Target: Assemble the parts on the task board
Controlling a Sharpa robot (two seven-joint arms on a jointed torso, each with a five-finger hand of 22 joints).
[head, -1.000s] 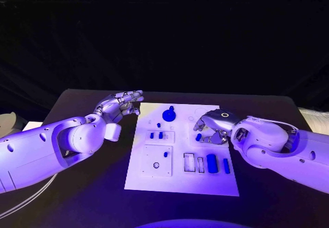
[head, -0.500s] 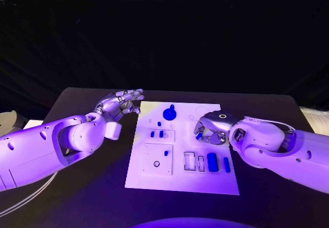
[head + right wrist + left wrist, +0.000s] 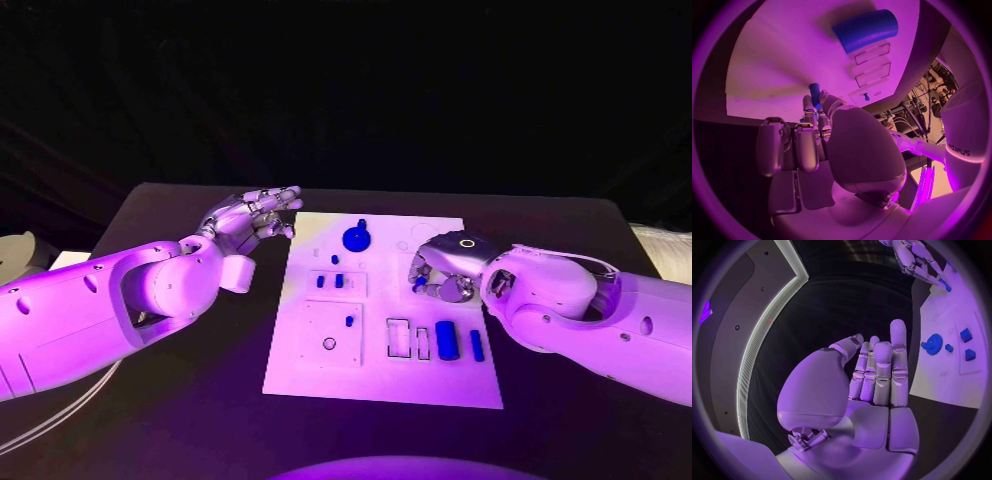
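- The task board (image 3: 378, 385) is seen in the centre of the head view, with blue parts spread over it.
- A small blue peg (image 3: 814, 93) is pinched at the tips of the right hand (image 3: 447, 268), right of centre in the frame; in the right wrist view its long axis is seen running on from the fingertips toward the board.
- The left hand (image 3: 253, 220) is held over the black table (image 3: 173, 400) just beside the board's upper left corner, fingers partly curled and a little apart, nothing in it.
- The right hand is judged the nearer to the board's open slots.
- The large blue cylinder (image 3: 866, 30) is shown close up in the right wrist view; in the head view the peg is mostly hidden by the fingers.
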